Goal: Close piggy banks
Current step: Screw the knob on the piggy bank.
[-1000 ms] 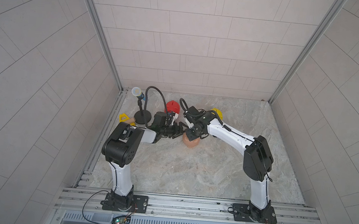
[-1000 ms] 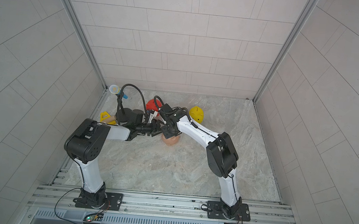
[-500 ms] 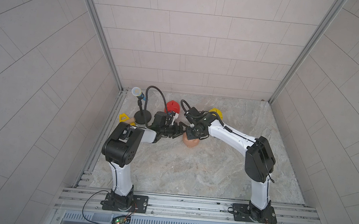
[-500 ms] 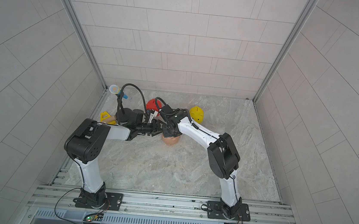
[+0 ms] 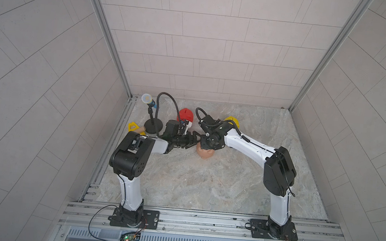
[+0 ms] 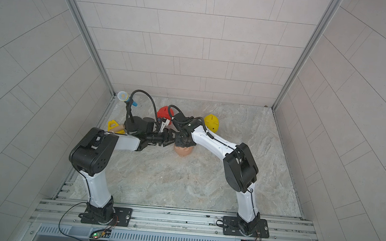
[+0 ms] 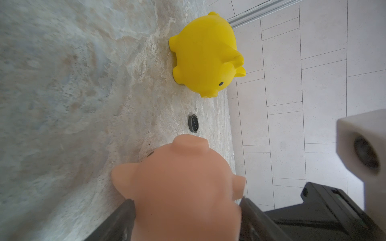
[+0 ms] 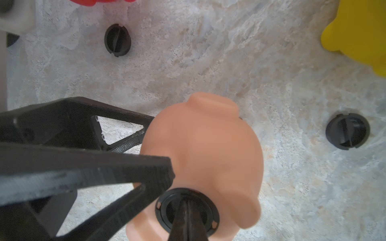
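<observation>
Marble tabletop (image 5: 205, 187): a hard, smooth surface, so any part dropped here is likely to roll or skid away.
Left gripper (image 5: 194, 141): grasps the peach-pink piggy bank by its flanks, one finger (image 7: 123, 219) on each side. The rounded plastic gives little purchase. If twisting force passes through the body, the pig may spin in the grip instead of the plug turning.
Right gripper (image 8: 184, 205): clenched on the centre ridge of the seated plug, pointing down into the belly. Pressing off-axis could tip the pig out of the other claw, and letting go too early could leave the plug unlocked.
Peach-pink piggy bank (image 8: 204, 146): belly up, between the two grippers, behind the table's centre in both top views. Whether it rests on the table cannot be told.
Yellow piggy bank (image 7: 205, 56): stands on its feet near the back wall, well apart from the work. Its belly hole is hidden.
Red piggy bank (image 5: 185, 115): sits just behind the left wrist, where a swing of that wrist could knock it.
Seated plug (image 8: 165, 210): a black disc sitting in the belly hole. Whether it is fully locked cannot be told, and a skewed seat would jam it.
Loose plugs (image 8: 117, 40) (image 8: 347, 131): two lie flat on the table beside the pig. These low, thin discs would be hard to pinch, and an arm could nudge them.
</observation>
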